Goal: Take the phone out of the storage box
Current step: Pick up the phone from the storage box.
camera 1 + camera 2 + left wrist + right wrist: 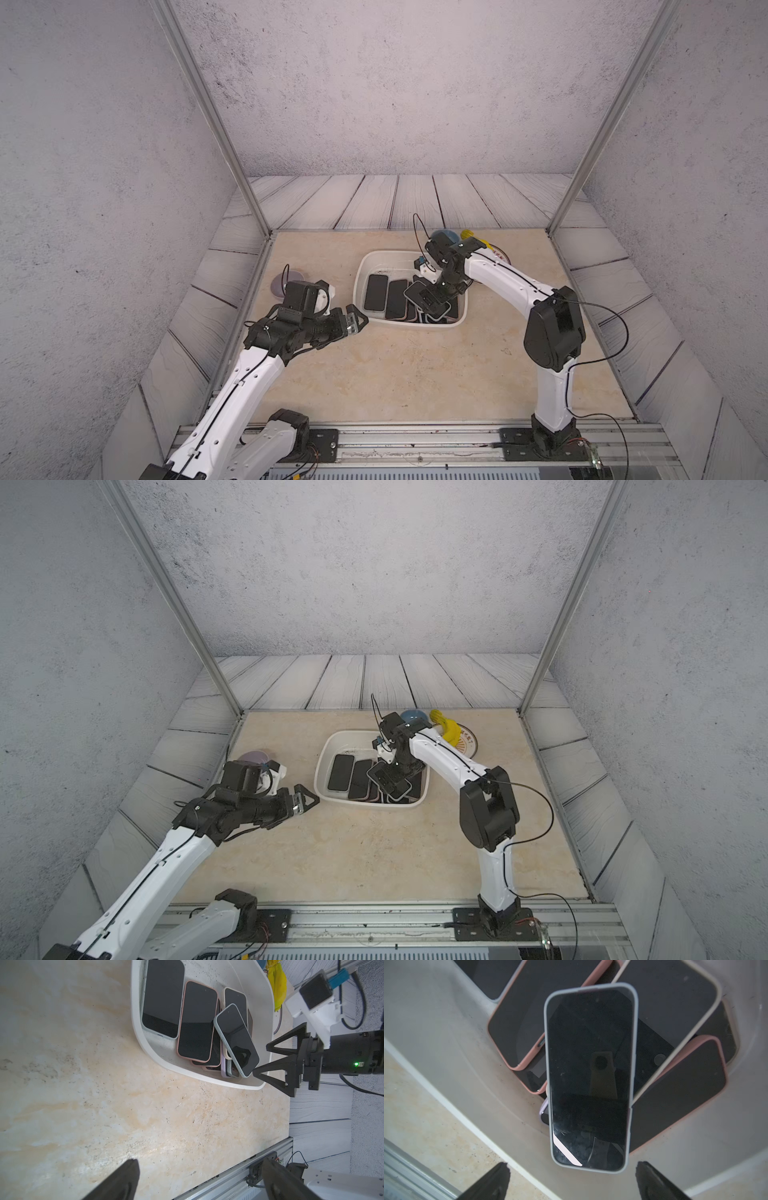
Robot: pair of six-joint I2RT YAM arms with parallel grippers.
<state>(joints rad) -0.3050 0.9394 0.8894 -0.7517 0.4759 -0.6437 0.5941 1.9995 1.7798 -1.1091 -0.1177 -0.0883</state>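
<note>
The storage box (362, 266) (323, 759) (209, 1078) is a white tub near the back of the table, and it holds several dark-screened phones. A phone (589, 1076) (235, 1041) in a pale blue-grey case lies tilted on top of the pile at the tub's right end. My right gripper (572, 1165) (261, 1060) (432, 300) (390, 781) hangs open over that phone's near end, one fingertip on each side, gripping nothing. My left gripper (358, 321) (309, 800) (200, 1162) is open and empty above bare table, just left of the tub.
A blue bowl (414, 716), a yellow object (446, 727) and a round plate (468, 741) sit behind the tub on the right. A lilac bowl (254, 757) stands at the left edge behind my left wrist. A metal rail (415, 440) runs along the front.
</note>
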